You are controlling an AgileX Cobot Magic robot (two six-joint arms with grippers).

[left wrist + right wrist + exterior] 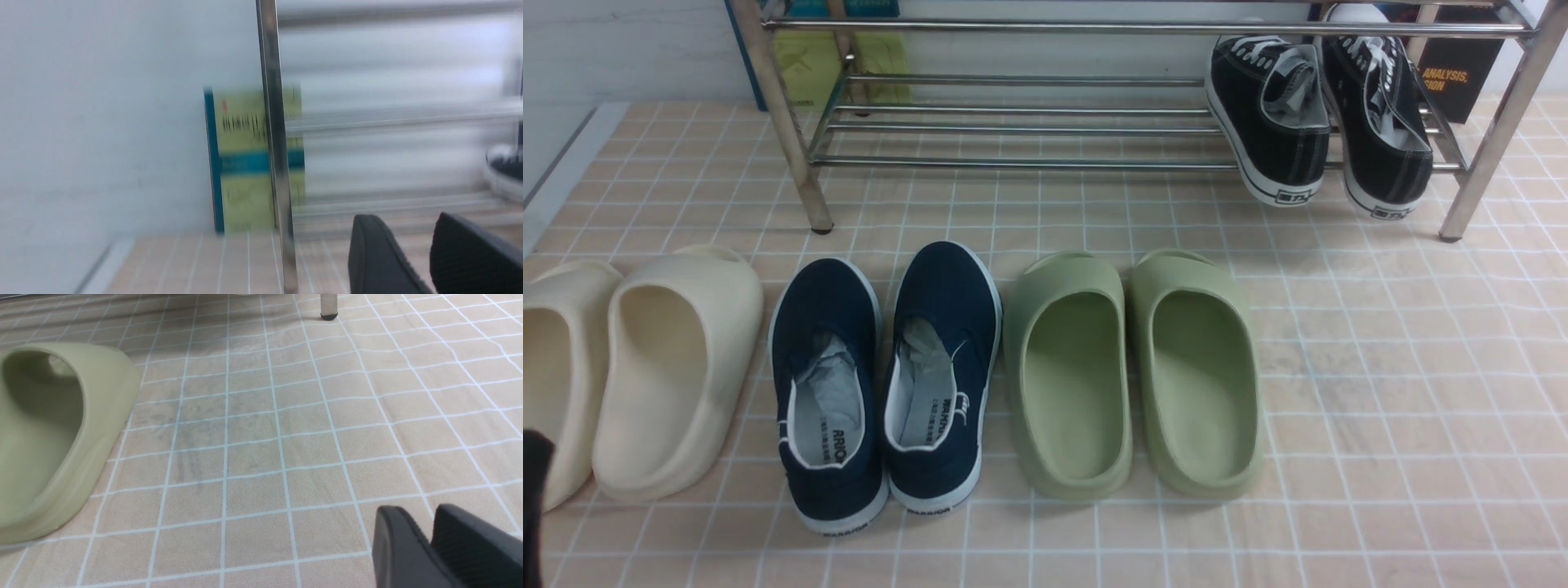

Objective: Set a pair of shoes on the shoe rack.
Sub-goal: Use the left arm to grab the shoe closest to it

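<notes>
Front view: navy shoes (943,298), green slides (1066,367) just beside at 3 o'clock; I might snag one. Left claw (408,222) gapes empty; right claw (419,510), cannot tell.

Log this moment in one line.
navy blue canvas slip-on sneakers: on tiled floor | chrome tubular shoe rack: holds black lace-up sneakers | left gripper: open, empty | right gripper: empty
</notes>
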